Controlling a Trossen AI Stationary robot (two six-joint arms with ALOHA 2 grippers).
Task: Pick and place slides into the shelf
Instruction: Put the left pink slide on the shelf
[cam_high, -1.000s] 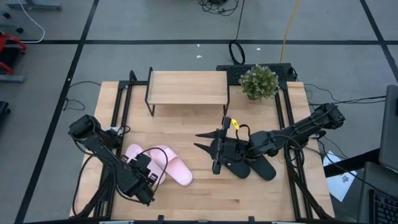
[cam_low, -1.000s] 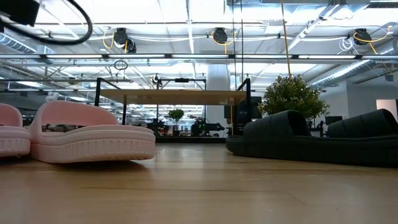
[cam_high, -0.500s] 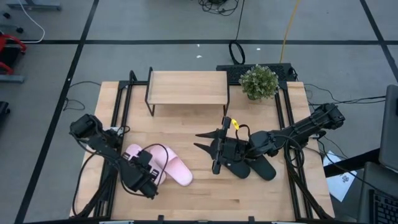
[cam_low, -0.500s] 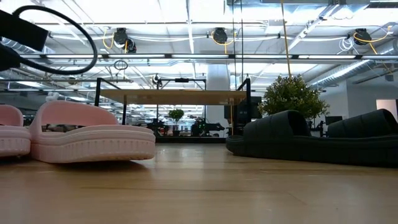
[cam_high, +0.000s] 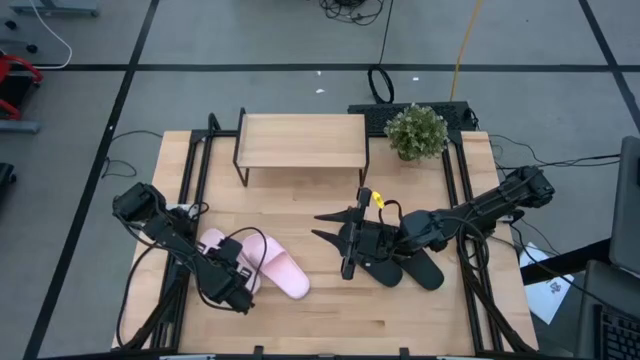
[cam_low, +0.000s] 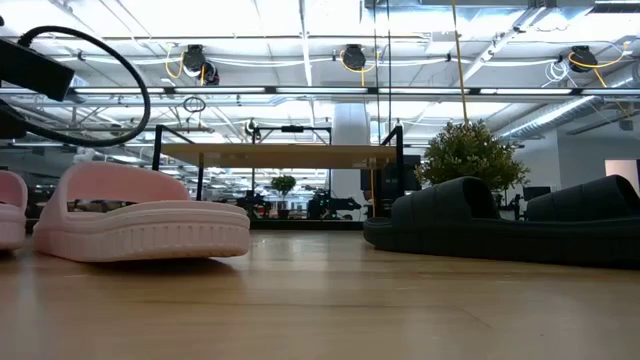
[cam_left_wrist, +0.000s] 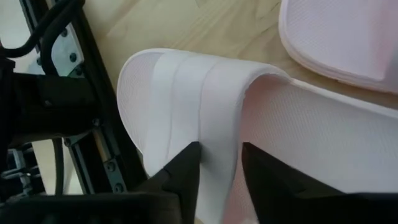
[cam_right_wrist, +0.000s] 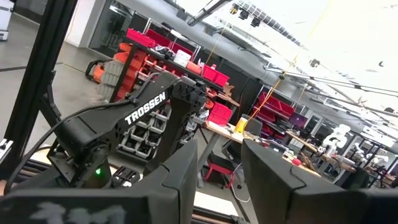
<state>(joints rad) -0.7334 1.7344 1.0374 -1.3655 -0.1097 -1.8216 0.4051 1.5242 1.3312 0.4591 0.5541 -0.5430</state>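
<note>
Two pale pink slides lie sole-down at the table's near left: the left one (cam_high: 211, 243), (cam_left_wrist: 186, 93) and the right one (cam_high: 287, 273), (cam_low: 140, 215). My left gripper (cam_left_wrist: 221, 171) hangs over the left one, open, its fingers on either side of the strap's edge band. Two black slides (cam_high: 412, 266), (cam_low: 470, 215) lie near the middle right. My right gripper (cam_high: 318, 225) is above their left end, open and pointing level toward the table's left. The shelf (cam_high: 300, 140) stands on thin black legs at the far edge. My left gripper reaches the left pink slide's strap (cam_left_wrist: 217, 124) slanting from above. One finger (cam_left_wrist: 183, 174) is over the strap's outer face. The other finger (cam_left_wrist: 264, 174) is in the opening above the footbed. The tips are hidden, so I cannot tell whether they touch.
A potted plant (cam_high: 416, 131) stands right of the shelf at the far edge. Black rails (cam_high: 195, 170) run along the table's left and right sides. Bare wood (cam_high: 290, 200) lies between the shelf and the slides.
My left arm has come lower and moved a little toward the far side. The left pink slide has shifted toward the table's left edge in the low view.
</note>
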